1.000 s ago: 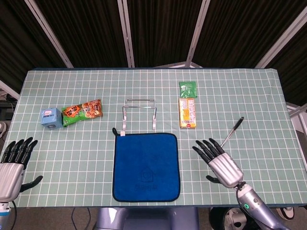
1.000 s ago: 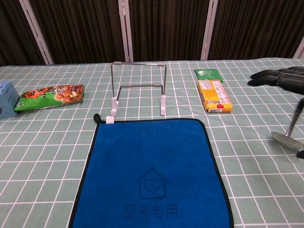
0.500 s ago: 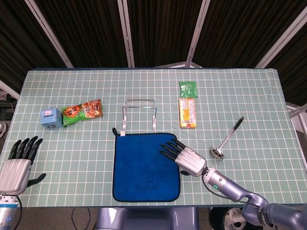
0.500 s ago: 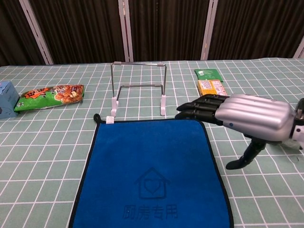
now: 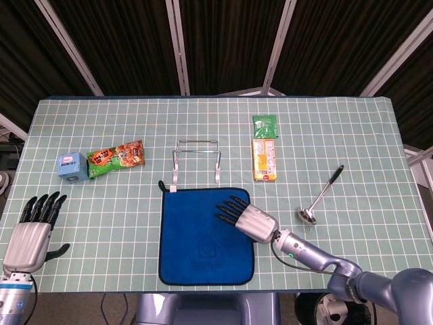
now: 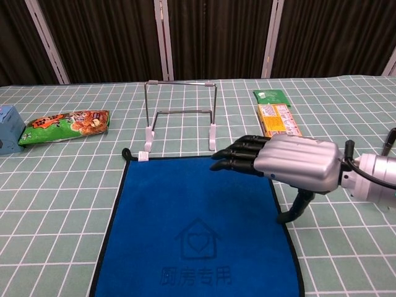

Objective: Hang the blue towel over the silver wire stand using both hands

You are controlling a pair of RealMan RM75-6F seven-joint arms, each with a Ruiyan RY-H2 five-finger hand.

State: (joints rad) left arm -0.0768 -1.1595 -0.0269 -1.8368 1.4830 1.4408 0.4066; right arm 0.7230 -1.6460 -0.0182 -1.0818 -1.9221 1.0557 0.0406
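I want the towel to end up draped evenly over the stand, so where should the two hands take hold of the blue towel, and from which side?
Probably the two far corners of the blue towel, the edge lying just in front of the silver wire stand. It lies flat, so pinch each corner from above; the right hand already hovers over the far right corner, and the left hand should come in toward the looped corner.

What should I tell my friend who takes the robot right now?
Right hand: open, fingers straight, hanging over the far right part of the blue towel, holding nothing.
Left hand: open, at the table's left edge, far from the towel.
Towel lies flat in front of the silver wire stand, which is bare.
Done: nothing hung.
Left: grip the towel with both hands, lift it, drape it over the stand.
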